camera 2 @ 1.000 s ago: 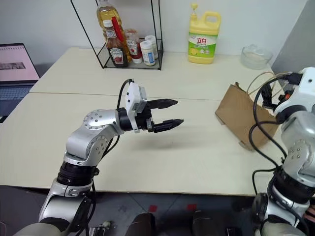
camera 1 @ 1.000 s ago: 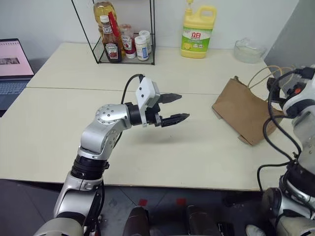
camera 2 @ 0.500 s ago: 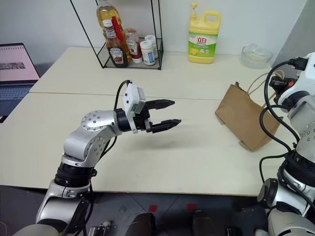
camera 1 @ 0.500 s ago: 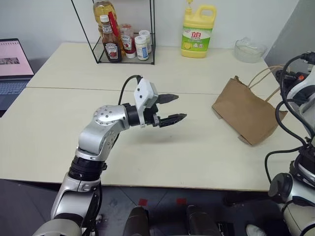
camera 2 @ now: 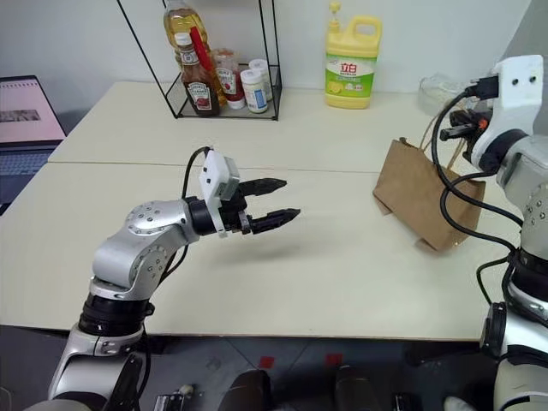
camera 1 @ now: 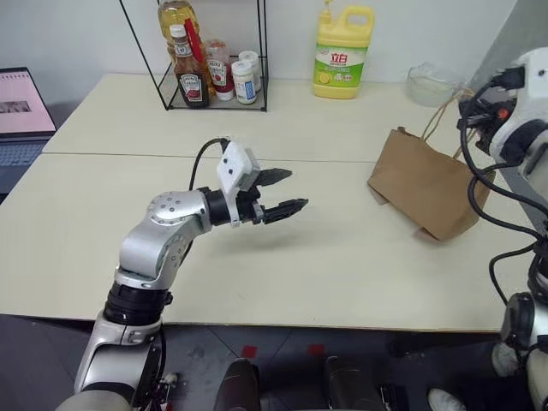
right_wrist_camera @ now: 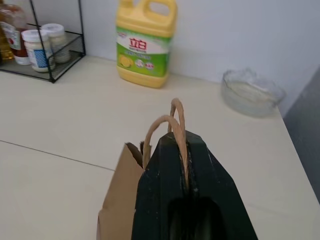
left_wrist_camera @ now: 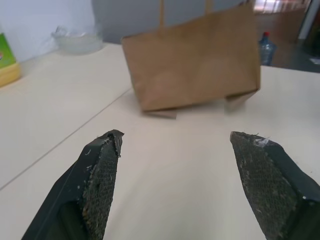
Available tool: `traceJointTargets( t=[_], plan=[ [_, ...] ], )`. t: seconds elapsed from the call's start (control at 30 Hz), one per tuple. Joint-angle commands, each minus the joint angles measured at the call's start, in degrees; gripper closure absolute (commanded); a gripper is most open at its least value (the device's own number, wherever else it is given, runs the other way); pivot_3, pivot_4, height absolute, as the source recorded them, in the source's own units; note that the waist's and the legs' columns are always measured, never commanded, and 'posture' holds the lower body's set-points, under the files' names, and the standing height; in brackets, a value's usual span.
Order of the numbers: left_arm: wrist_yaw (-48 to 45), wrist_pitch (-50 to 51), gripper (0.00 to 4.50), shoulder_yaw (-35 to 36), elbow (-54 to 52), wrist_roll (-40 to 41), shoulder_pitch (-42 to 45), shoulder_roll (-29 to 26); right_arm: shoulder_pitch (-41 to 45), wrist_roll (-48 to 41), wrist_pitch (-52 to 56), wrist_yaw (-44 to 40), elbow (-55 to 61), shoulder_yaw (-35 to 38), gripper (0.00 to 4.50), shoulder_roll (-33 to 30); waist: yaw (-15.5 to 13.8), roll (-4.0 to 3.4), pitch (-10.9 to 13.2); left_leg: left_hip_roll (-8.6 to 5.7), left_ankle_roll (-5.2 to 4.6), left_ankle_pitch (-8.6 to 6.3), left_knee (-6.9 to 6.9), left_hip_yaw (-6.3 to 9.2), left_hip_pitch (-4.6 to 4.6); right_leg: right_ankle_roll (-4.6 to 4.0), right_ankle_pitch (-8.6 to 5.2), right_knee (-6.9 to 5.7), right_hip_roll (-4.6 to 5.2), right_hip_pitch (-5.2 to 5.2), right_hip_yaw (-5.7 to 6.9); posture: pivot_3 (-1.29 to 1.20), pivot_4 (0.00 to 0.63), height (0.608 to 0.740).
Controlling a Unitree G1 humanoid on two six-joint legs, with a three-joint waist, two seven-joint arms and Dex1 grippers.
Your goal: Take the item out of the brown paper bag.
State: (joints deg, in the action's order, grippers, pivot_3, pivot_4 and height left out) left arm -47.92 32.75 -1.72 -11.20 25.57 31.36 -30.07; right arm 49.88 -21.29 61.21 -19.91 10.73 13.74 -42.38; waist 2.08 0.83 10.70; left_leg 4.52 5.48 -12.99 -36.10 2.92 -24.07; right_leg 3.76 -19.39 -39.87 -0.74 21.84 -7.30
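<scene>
Right wrist view: right tool (right_wrist_camera: 182,165) pinches bag handle (right_wrist_camera: 176,120); left tool (camera 2: 272,199) spread; jug (right_wrist_camera: 145,41), bowl (right_wrist_camera: 252,92) behind.

Plain brown paper bag (camera 1: 425,184), tilted on table, 2 tan cord handles up, contents hidden

Cream table (camera 1: 103,214): brown paper bag (camera 1: 424,184), rack (camera 1: 210,64), jug (camera 1: 342,51)

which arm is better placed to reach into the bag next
Left. The right hand is shut on the brown paper bag's cord handles, so it is busy. The left hand hangs open over the table, pointing toward the bag with nothing in it.
</scene>
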Motion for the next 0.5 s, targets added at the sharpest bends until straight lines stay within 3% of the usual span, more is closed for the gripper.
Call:
traceJointTargets(
  t=[0.03, 0.27, 0.5],
  plan=[
    [2.01, 2.59, 0.82, 4.41, -3.65, 2.35, -2.08, -1.56, 5.38, 1.58, -6.61, -3.10, -1.22, -2.32, 4.47, -2.18, 0.02, 0.00, 0.00, 0.00, 0.00, 0.00, 0.00, -0.01, -0.03, 0.00, 0.00, 0.00, 0.00, 0.03, 0.00, 0.00, 0.150, 0.740],
    [5.22, 5.84, 0.82, 11.62, -6.08, 5.80, -10.46, -3.02, 13.35, 4.32, -15.20, -8.62, -9.23, -9.97, 4.47, 0.26, 0.29, -0.01, 0.01, 0.02, 0.01, 0.01, 0.00, -0.02, -0.17, -0.01, 0.00, -0.03, 0.01, 0.21, 0.01, 0.00, 0.150, 0.740],
    [7.42, 6.04, 0.82, 15.72, -10.02, 7.97, -17.68, -3.01, 18.92, 5.96, -19.55, -9.61, -14.27, -15.52, 4.47, 9.47, 0.34, -0.02, 0.01, 0.04, 0.03, 0.02, -0.02, -0.01, -0.30, -0.02, 0.01, -0.07, 0.03, 0.33, 0.05, 0.00, 0.150, 0.740]
  ],
)
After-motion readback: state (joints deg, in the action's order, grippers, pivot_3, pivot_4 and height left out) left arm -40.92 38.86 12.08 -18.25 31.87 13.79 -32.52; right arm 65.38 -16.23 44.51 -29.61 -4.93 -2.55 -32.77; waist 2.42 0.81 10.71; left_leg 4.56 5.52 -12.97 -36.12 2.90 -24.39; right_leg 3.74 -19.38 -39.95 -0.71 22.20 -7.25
